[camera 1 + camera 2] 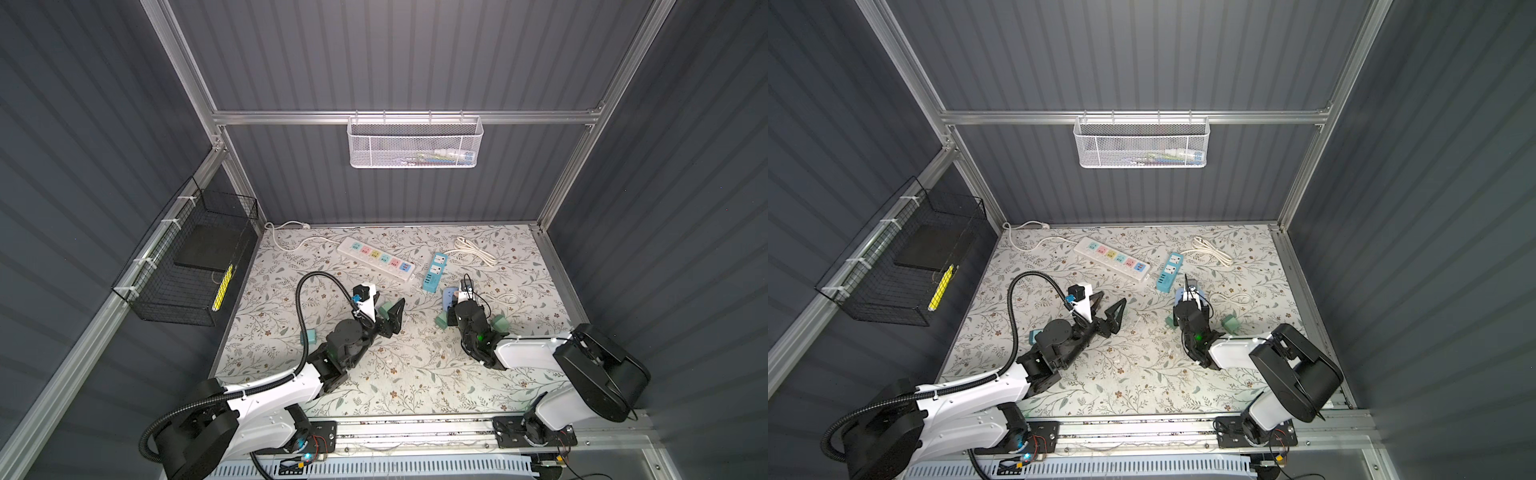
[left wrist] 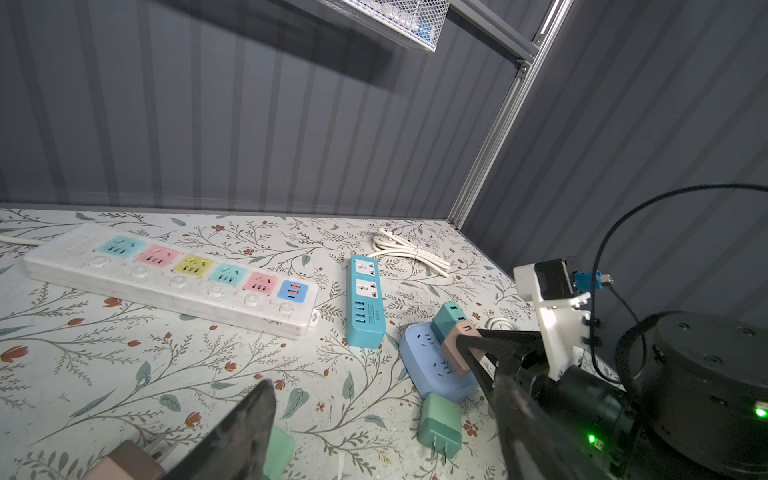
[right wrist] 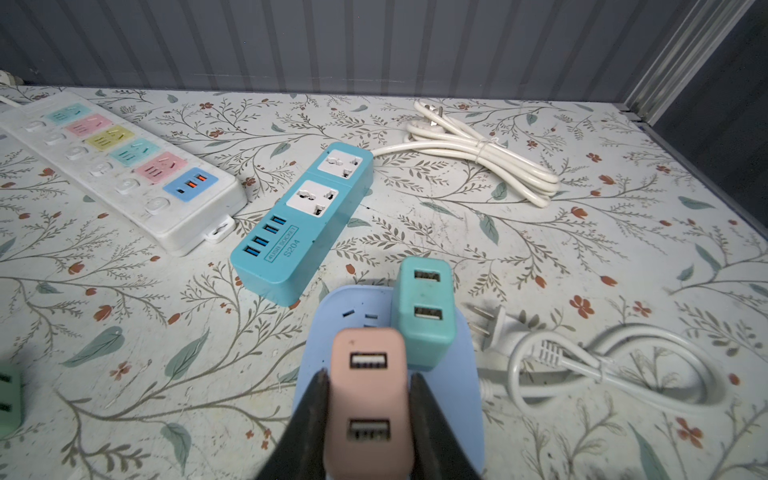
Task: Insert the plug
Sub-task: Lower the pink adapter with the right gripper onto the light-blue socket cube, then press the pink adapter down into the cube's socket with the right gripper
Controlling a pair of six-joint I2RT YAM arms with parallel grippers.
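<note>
Pink plug (image 3: 368,399): stands upright on the blue socket pad (image 3: 324,316), just beside the teal plug (image 3: 424,307). In both top views it is right of centre. How deep its prongs sit cannot be told.
Right gripper (image 3: 370,376): clamped on the pink plug, one finger on each flank.
Teal plug: stands on the same pad, clear of the fingers.
Green plug (image 2: 439,424): lies flat on the table (image 1: 415,374), just beside the pad.
Turquoise strip (image 3: 299,232): near the pad, on its back-wall side.
White strip (image 1: 376,259): lies diagonally at upper centre of a top view, left of the turquoise strip.
Left gripper (image 1: 1113,297): jaws apart and gripping nothing, left of centre, well apart from the pad.
</note>
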